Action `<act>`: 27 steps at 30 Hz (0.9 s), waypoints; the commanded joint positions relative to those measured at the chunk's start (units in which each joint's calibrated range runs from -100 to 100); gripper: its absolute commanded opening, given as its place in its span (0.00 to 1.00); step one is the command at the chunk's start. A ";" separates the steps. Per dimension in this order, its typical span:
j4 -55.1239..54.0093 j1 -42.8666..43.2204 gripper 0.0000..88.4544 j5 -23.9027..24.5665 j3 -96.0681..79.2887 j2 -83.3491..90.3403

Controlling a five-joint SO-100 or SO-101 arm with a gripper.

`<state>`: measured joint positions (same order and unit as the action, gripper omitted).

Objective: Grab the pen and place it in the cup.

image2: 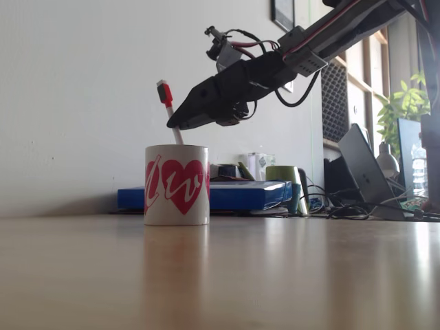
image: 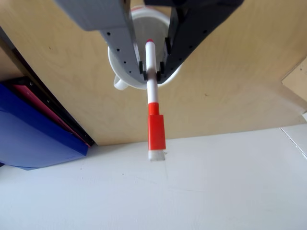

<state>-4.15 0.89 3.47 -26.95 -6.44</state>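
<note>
In the other view, my gripper (image: 152, 72) is shut on the white shaft of the pen (image: 156, 129), a grey finger on the left and a black one on the right. The orange-red cap points toward the camera. The tip end reaches into the mouth of the white cup (image: 120, 67) behind it. In the fixed view the cup (image2: 177, 184) stands on the wooden table with pink heart shapes on its side. There the pen (image2: 165, 93) leans left out of the cup's top, cap uppermost, and the gripper (image2: 172, 122) holds it just above the rim.
A blue folder (image2: 234, 194) lies behind the cup, also at the left edge of the other view (image: 33, 139). A green mug (image2: 282, 175), a laptop (image2: 364, 172), cables and a plant (image2: 405, 103) crowd the right background. The white wall (image2: 82, 103) is close behind.
</note>
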 commanded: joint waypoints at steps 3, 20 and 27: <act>-5.78 -0.43 0.01 0.00 -2.88 1.05; -6.99 -0.51 0.17 -1.21 -4.06 0.96; -6.90 -0.51 0.17 -1.21 -4.06 0.96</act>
<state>-10.08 0.81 2.59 -31.12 -6.44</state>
